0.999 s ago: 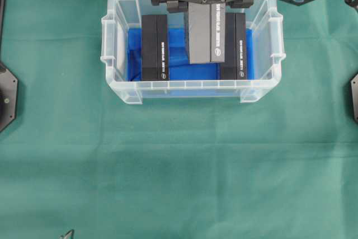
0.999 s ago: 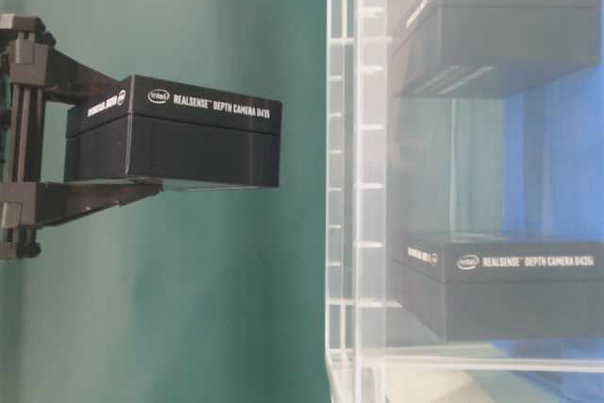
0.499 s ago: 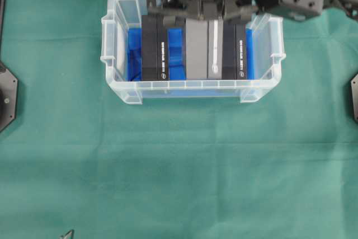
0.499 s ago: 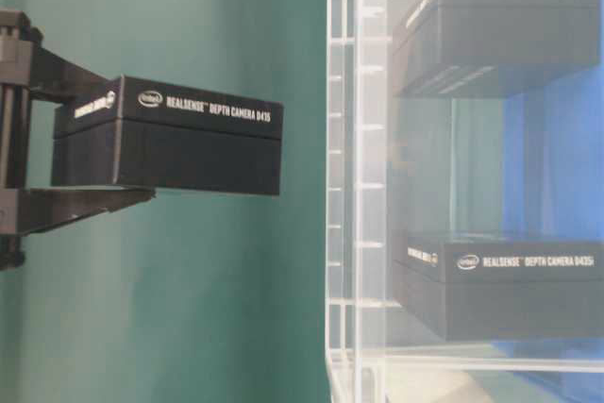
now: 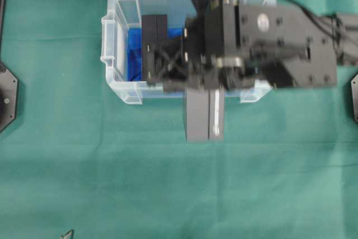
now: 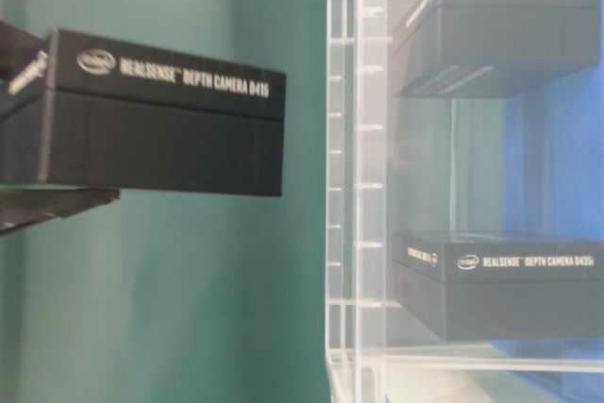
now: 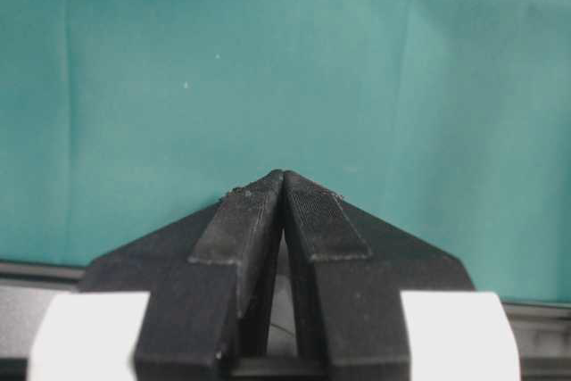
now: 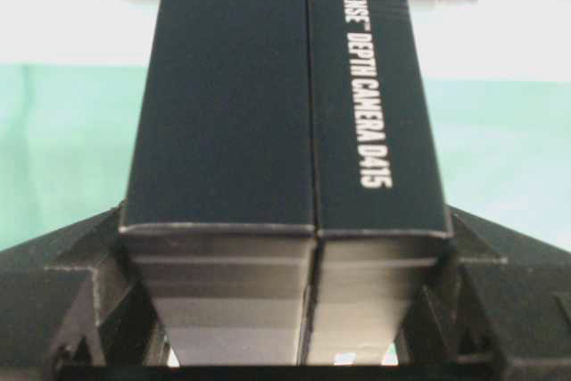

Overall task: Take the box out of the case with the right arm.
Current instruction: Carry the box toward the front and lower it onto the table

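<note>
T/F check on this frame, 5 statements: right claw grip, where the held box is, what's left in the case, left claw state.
1. The right claw is shut on a black box. True.
2. The held box sits fully inside the case. False: its free end sticks out past the case's front wall, over the green cloth.
3. The case is empty. False: in the table-level view two black boxes remain, the upper box and the lower box.
4. The left claw is shut and holds nothing. True.
5. The case bottom is red. False: it is blue.
</note>
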